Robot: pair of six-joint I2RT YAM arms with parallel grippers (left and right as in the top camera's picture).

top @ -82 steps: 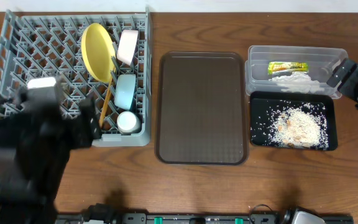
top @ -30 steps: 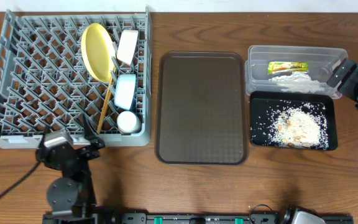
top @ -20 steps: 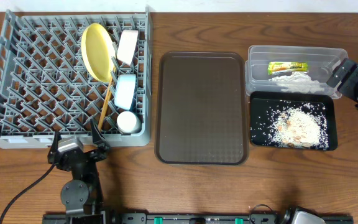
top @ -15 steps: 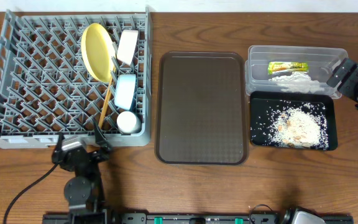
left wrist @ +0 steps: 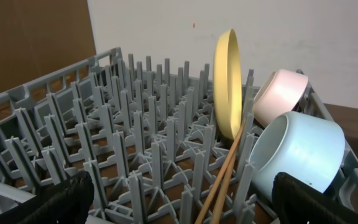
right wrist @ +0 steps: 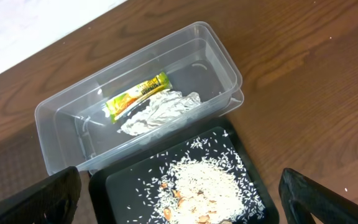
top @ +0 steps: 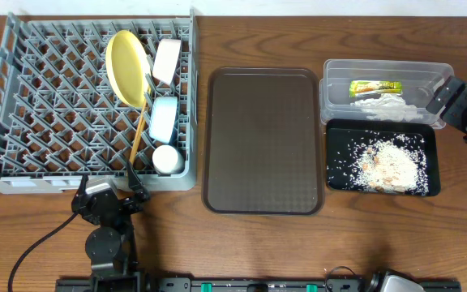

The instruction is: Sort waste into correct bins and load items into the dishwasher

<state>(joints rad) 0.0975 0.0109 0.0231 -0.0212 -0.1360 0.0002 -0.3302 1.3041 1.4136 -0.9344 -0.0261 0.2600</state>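
The grey dishwasher rack holds a yellow plate, a white bowl, a light-blue bowl, a small white cup and chopsticks. My left gripper hangs open and empty just in front of the rack, facing the plate and chopsticks. The clear tub contains the wrapper and tissue. Rice scraps lie in the black tray. My right gripper is open and empty, above and to the right of both bins.
A large brown serving tray lies between the rack and the bins with nothing on it. A black cable trails from the left arm across the table's front left. The left arm's base stands at the front edge.
The left arm has pulled back off the rack toward the table's front edge and drifted slightly right. The right arm and all objects stay where they were.
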